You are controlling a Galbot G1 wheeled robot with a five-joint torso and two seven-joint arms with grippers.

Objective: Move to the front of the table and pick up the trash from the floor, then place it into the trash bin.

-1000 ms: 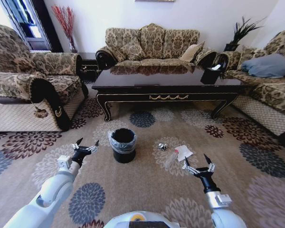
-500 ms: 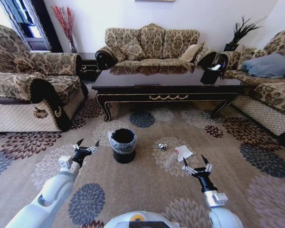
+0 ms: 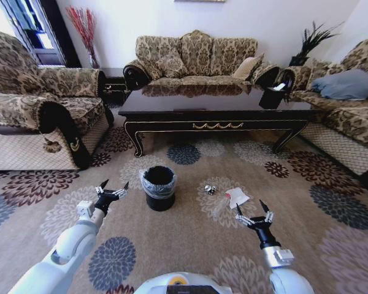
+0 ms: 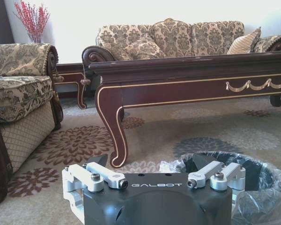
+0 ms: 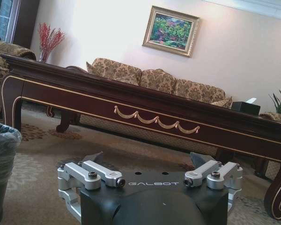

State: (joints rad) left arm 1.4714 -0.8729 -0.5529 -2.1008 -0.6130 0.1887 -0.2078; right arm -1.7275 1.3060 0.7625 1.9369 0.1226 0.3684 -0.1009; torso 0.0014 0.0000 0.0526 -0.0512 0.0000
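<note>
The dark glossy table (image 3: 214, 101) stands ahead on the floral carpet. In front of it sits the black trash bin (image 3: 159, 187) with a clear liner. To its right the trash lies on the carpet: a silvery foil ball (image 3: 210, 190), a white paper scrap (image 3: 237, 196) and a clear bottle (image 3: 220, 207). My right gripper (image 3: 253, 211) hovers open just in front of and to the right of the bottle, holding nothing. Left of the bin, my left gripper (image 3: 113, 186) is open and empty. The left wrist view has the bin (image 4: 257, 187) close by, beyond the left gripper (image 4: 152, 165).
Patterned sofas ring the table: one on the left (image 3: 43, 110), one behind (image 3: 196, 58), one on the right (image 3: 349, 104). A small black tissue box (image 3: 273, 97) sits on the table's right end. Open carpet lies around the bin and the litter.
My right gripper has barely moved, still close to the bottle and paper. The left arm has hardly moved.
</note>
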